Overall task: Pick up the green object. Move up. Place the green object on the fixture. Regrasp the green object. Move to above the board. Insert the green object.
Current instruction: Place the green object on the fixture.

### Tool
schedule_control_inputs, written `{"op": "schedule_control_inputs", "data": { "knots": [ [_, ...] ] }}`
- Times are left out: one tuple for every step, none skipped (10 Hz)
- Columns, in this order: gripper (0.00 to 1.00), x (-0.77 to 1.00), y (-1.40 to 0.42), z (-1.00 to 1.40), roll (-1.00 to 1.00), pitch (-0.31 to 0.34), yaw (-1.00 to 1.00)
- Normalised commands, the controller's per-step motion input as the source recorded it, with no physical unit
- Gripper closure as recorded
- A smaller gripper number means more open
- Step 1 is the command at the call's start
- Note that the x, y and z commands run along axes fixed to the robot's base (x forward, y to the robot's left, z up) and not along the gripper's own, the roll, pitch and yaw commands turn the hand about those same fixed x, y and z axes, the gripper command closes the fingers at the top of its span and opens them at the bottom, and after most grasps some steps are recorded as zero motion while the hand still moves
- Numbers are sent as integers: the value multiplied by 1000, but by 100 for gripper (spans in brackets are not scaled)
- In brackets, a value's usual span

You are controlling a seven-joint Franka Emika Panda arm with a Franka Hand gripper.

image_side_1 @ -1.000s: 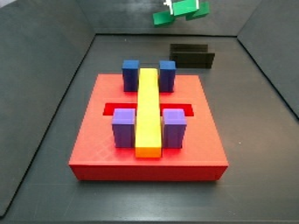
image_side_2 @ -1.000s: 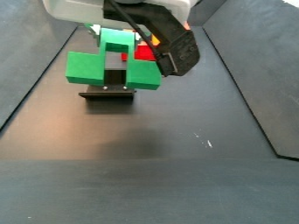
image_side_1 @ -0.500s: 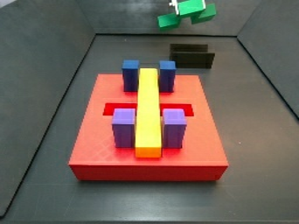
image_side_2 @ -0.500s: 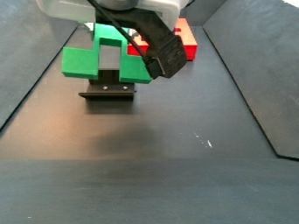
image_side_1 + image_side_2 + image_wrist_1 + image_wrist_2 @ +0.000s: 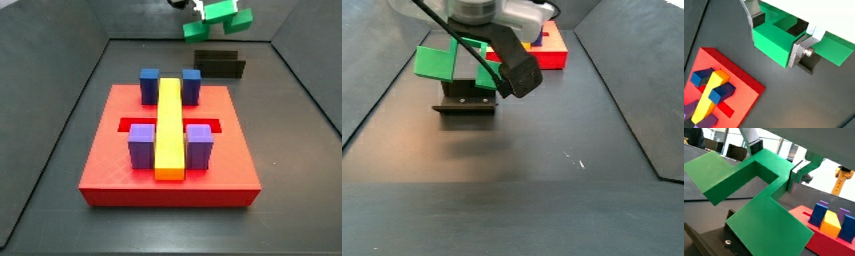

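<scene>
Moved level since before, my gripper (image 5: 781, 35) clamps the smooth notched green object (image 5: 784, 41) above the dark stepped fixture (image 5: 465, 99); beyond it, the red board (image 5: 160, 160) carries 4 blocks.

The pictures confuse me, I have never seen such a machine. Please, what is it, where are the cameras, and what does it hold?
It is a robot arm ending in a two-finger gripper. Two cameras sit on its wrist and look down past the fingers; two stand beside the table. The gripper holds the green object in the air, above the fixture, a dark bracket on the floor. Further along lies the board, a red slab carrying a yellow bar with blue blocks and purple blocks beside it.
</scene>
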Motion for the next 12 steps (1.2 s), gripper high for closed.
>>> {"op": "schedule_control_inputs", "data": {
  "knots": [
    [100, 226, -246, -446, 57, 180, -320],
    [100, 300, -223, -466, 91, 251, -360],
    [100, 274, -174, -337, 97, 243, -309],
    [100, 0, -74, -49, 123, 69, 0],
    [100, 0, 0, 0, 11, 0, 0],
    [100, 100, 0, -20, 0, 23, 0],
    [100, 360, 0, -97, 26, 274, -97],
    [100, 351, -23, -129, 303, 369, -34],
    [100, 406, -57, -146, 269, 414, 0],
    [100, 397, -29, -111, 174, 386, 0],
    [100, 154, 0, -23, 31, 177, -23],
    [100, 57, 0, -17, -3, 0, 0]
  ]
}}
